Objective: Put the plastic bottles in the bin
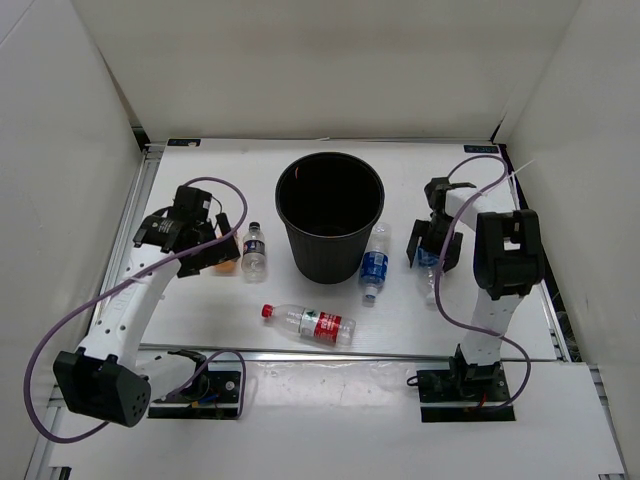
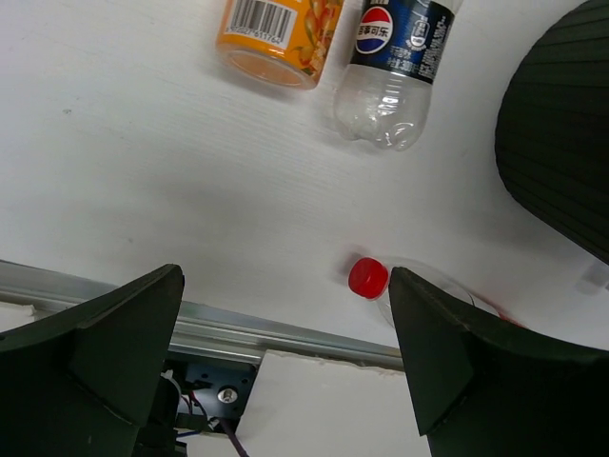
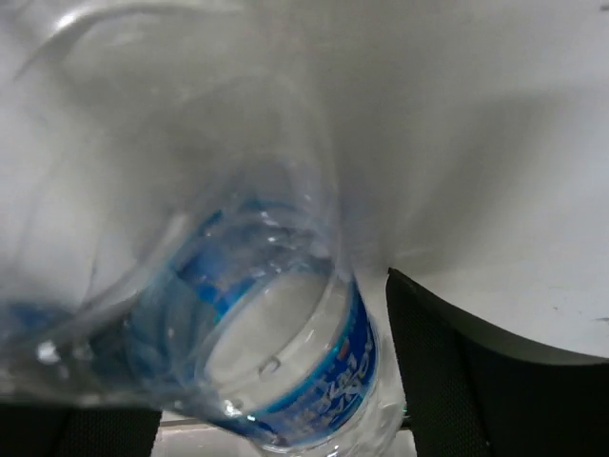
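The black bin (image 1: 330,215) stands at the table's middle back. My right gripper (image 1: 430,252) is down at the table to the right of it, closing on a blue-labelled bottle (image 1: 429,270) that fills the right wrist view (image 3: 285,352), base toward the camera. A second blue-labelled bottle (image 1: 374,264) lies against the bin's right side. My left gripper (image 1: 214,252) is open and empty left of the bin, over the small orange bottle (image 1: 226,265). The dark-labelled bottle (image 1: 254,250) lies beside it. The red-labelled bottle (image 1: 312,323) lies in front. The left wrist view shows the orange bottle (image 2: 276,29), dark-labelled bottle (image 2: 395,57), red cap (image 2: 368,277) and bin wall (image 2: 561,124).
An aluminium rail (image 1: 350,352) runs along the table's near edge and also shows in the left wrist view (image 2: 285,328). White walls close in the left, back and right sides. Purple cables loop off both arms.
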`<state>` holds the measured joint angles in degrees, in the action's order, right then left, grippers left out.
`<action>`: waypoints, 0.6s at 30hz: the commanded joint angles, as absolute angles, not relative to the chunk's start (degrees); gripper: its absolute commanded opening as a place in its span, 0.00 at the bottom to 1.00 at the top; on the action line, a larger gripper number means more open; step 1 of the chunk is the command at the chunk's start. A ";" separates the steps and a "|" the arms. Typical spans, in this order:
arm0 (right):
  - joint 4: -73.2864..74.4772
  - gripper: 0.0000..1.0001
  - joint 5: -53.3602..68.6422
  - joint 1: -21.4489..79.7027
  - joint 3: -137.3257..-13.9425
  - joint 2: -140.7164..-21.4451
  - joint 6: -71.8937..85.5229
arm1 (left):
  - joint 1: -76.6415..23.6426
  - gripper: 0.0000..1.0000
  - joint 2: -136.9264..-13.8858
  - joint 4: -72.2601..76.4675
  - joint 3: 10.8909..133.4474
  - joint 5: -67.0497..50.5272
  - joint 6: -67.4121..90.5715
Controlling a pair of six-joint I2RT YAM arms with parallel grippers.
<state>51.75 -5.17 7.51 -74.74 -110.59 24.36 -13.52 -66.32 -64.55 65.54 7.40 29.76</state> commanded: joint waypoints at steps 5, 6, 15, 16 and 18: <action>51.32 0.47 -5.17 7.12 -76.38 -112.24 24.08 | -12.22 1.00 -66.45 -65.74 67.50 8.35 29.62; 51.94 0.43 -6.40 7.12 -76.38 -111.45 24.78 | -12.22 1.00 -65.92 -65.74 67.50 8.35 29.62; 63.71 0.35 -9.68 5.98 -101.53 -94.05 32.16 | -12.22 1.00 -65.92 -63.81 66.97 8.35 30.76; 63.72 0.34 -8.45 5.98 -105.08 -92.39 32.17 | -12.22 1.00 -65.92 -63.81 66.97 8.96 31.37; 62.07 0.34 -2.24 6.50 -111.59 -90.89 32.17 | -11.69 1.00 -65.92 -63.81 66.97 9.76 31.99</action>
<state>59.99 -7.64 5.91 -102.69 -97.76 30.33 -12.40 -66.76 -64.97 65.56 8.12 30.63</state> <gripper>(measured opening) 0.595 1.000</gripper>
